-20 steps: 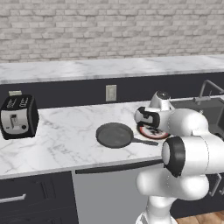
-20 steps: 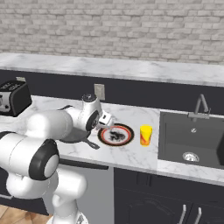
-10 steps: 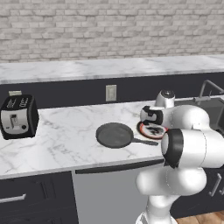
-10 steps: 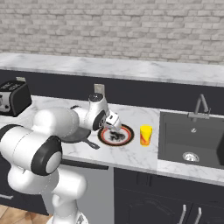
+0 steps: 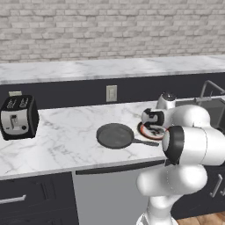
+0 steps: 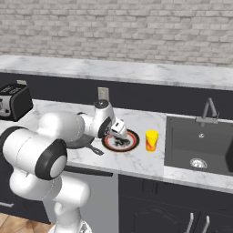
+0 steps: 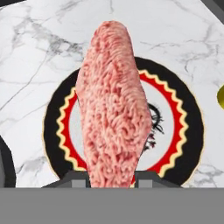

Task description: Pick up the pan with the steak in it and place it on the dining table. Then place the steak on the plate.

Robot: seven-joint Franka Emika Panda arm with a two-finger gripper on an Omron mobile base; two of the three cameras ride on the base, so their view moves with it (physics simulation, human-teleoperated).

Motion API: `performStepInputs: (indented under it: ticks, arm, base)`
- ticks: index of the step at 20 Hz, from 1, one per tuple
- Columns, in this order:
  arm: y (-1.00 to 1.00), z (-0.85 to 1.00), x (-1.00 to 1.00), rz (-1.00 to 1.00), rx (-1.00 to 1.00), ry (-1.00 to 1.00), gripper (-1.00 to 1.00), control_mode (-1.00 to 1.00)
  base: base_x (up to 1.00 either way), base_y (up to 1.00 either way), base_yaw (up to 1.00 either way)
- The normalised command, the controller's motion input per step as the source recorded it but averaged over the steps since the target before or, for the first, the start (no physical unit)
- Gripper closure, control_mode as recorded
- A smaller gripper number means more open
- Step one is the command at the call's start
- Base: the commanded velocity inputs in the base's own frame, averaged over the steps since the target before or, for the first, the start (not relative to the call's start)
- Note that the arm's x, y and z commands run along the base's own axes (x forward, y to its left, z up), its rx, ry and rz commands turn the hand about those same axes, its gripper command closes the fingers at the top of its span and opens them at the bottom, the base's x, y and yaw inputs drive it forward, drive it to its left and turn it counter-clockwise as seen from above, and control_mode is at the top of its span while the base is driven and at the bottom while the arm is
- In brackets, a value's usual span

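Steak (image 7: 113, 105) is what I see first in the hand view: a pink, grainy slab with paler streaks, standing on end, its narrow foot pinched between the two dark fingertips (image 7: 75, 178) at six o'clock. Behind it lies the plate (image 7: 183, 127), black outer band, red ring with a yellow zigzag, white centre with a small dark mark. The plate rests on the white veined dining table (image 7: 39, 52), and a yellow edge shows at three o'clock.

From the left base view, the pan (image 5: 115, 135) sits bare on the marble with its thin handle pointing toward four o'clock, its tip just beside the plate (image 5: 143, 130). My arm folds in from the lower right, and the gripper (image 5: 152, 120) hangs over the plate. A toaster (image 5: 17, 116) stands well apart at nine o'clock, a wall socket (image 5: 111, 93) on the dark backsplash behind.

From the right base view, the gripper (image 6: 118, 129) points down over the plate (image 6: 131, 142); I cannot make out the steak here. A yellow cup (image 6: 151, 140) stands just beside the plate at three o'clock, and the sink (image 6: 200, 150) lies further that way.
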Motion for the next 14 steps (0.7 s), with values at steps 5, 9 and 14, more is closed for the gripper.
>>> performStepInputs:
  ticks: [5,9,14]
  arm:
    - [-0.28,-0.16,0.00,0.00,0.00,0.00,1.00,-1.00]
    - [-0.08,-0.03,0.00,0.00,0.00,0.00,1.00,-1.00]
    - [0.00,-0.08,0.00,0.00,0.00,0.00,1.00,-1.00]
  base:
    - [0.00,0.00,0.00]
    - [0.00,0.00,0.00]
    - [0.00,0.00,0.00]
